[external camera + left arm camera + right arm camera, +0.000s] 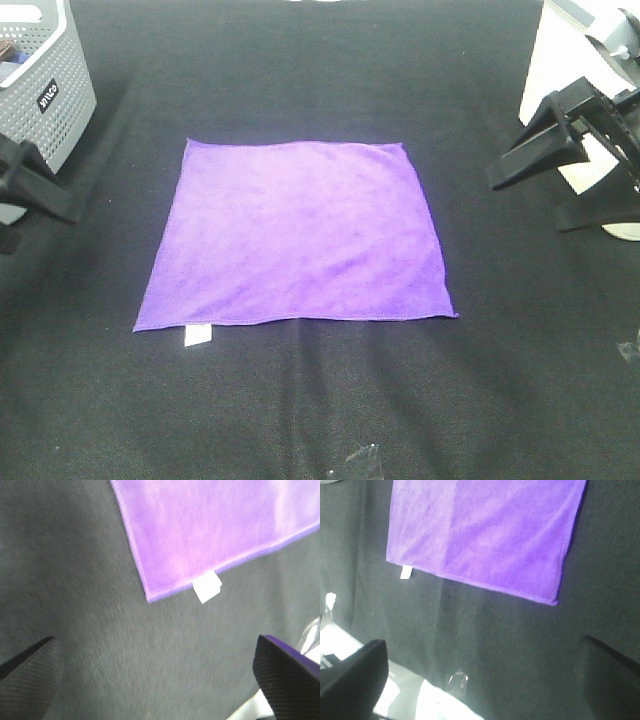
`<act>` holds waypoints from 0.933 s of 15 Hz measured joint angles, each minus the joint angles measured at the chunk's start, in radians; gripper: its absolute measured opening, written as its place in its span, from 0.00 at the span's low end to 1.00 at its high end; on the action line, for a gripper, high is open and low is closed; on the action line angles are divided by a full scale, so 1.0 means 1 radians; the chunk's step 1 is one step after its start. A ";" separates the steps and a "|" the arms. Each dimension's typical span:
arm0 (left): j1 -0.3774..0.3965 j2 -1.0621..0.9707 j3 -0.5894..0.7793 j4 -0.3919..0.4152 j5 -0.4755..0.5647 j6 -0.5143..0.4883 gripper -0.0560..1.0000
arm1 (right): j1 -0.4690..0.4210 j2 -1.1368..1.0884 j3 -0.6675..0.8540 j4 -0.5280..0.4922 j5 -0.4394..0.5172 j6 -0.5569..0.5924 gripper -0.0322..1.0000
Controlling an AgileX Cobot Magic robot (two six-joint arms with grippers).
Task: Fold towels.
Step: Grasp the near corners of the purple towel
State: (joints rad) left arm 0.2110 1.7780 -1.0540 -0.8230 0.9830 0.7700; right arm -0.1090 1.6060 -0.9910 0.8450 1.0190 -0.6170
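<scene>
Black fabric covered the tabletop (300, 410), and the purple microfibre towel (295, 235) lay spread flat and unfolded at its middle, one layer thick with all four stitched edges showing. Its small white tag (197, 335) stuck out from the near edge, close to the left corner. The left end effector (155, 640) hovered off that tagged corner with its jaws wide apart, holding nothing and clear of the cloth. The right end effector (480, 640) stood off the towel's right side, equally wide and empty. A grey perforated basket (50, 90) sat at the far left, a white object (560, 60) at the far right.
</scene>
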 joint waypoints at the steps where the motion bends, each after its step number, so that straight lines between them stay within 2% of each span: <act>1: 0.006 0.005 0.000 -0.019 0.003 0.016 0.97 | 0.000 0.003 0.000 0.002 -0.008 0.000 0.96; 5: 0.011 0.009 0.000 -0.041 0.007 0.037 0.97 | 0.000 0.100 0.000 0.004 -0.021 -0.019 0.96; 7: 0.010 0.040 -0.009 -0.042 -0.002 0.014 0.97 | 0.000 0.145 0.000 0.005 -0.063 -0.044 0.96; 9: -0.018 0.112 -0.027 -0.041 -0.014 0.011 0.95 | 0.000 0.199 -0.017 0.005 -0.114 -0.046 0.96; 11: -0.061 0.188 -0.048 -0.031 -0.036 0.011 0.93 | 0.000 0.267 -0.062 0.006 -0.121 -0.073 0.96; 14: -0.064 0.224 -0.052 -0.028 -0.049 0.010 0.92 | 0.000 0.326 -0.079 0.006 -0.120 -0.078 0.96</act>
State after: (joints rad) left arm 0.1470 2.0020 -1.1060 -0.8510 0.9340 0.7800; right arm -0.1090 1.9320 -1.0700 0.8510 0.8990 -0.6950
